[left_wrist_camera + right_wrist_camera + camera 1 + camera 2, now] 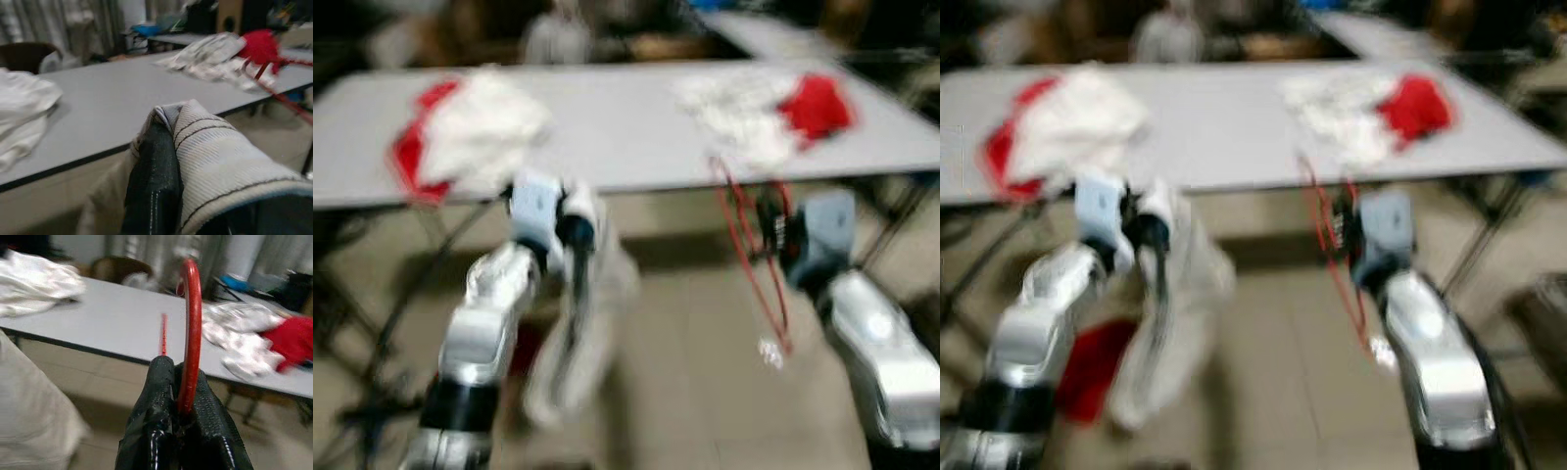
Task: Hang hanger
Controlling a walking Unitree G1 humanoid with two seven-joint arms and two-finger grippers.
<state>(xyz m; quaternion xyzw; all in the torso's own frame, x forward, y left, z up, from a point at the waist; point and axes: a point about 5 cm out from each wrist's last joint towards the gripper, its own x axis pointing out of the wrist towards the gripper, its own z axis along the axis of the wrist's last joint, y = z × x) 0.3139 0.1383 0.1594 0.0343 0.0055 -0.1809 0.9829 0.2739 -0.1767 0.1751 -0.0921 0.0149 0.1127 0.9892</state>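
My right gripper (178, 396) is shut on a red wire hanger (191, 328), pinched between its black fingers just before the table's front edge. In the eye views the hanger (754, 259) dangles from the right gripper (771, 230) below the grey table (626, 127). My left gripper (576, 235) is shut on a pale striped garment (578, 343) that droops toward the floor; the cloth (215, 152) wraps over one black finger (154, 186). The eye views are blurred.
On the table lie a white and red heap of clothes (460, 132) at the left and another (773, 108) at the right. Table legs (891, 225) stand under both ends. A red cloth (1087, 367) lies on the tiled floor.
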